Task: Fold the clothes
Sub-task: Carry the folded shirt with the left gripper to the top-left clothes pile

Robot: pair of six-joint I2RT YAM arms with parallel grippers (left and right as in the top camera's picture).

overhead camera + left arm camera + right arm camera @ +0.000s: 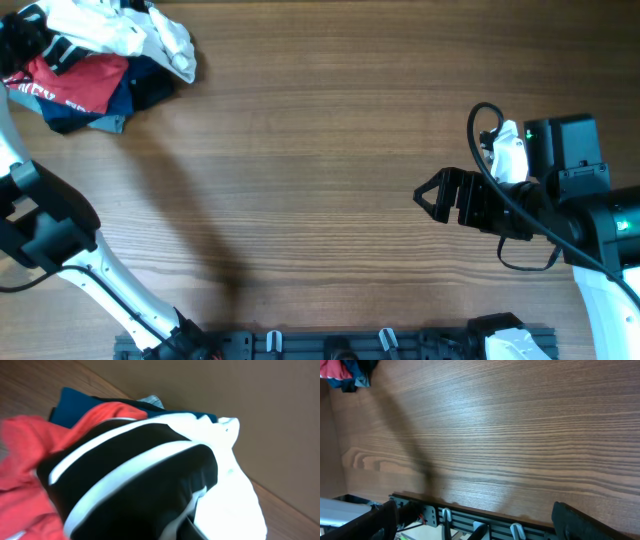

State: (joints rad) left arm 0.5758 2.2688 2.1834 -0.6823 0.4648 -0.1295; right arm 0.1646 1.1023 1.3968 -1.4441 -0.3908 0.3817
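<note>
Clothes pile at the table's point(330, 130) far left corner, right gripper point(428, 196) wide apart at the right.
The left arm point(40, 230) reaches toward the pile; the left gripper is in among cloth, its jaws nearly together. The white shirt point(150, 35) lies crumpled on top of the pile, over a red T-shirt point(80, 80) and navy garments point(112, 108), touching a black striped cloth point(135, 475). Well to the right, the right gripper hangs above the table, holding nothing.
</note>
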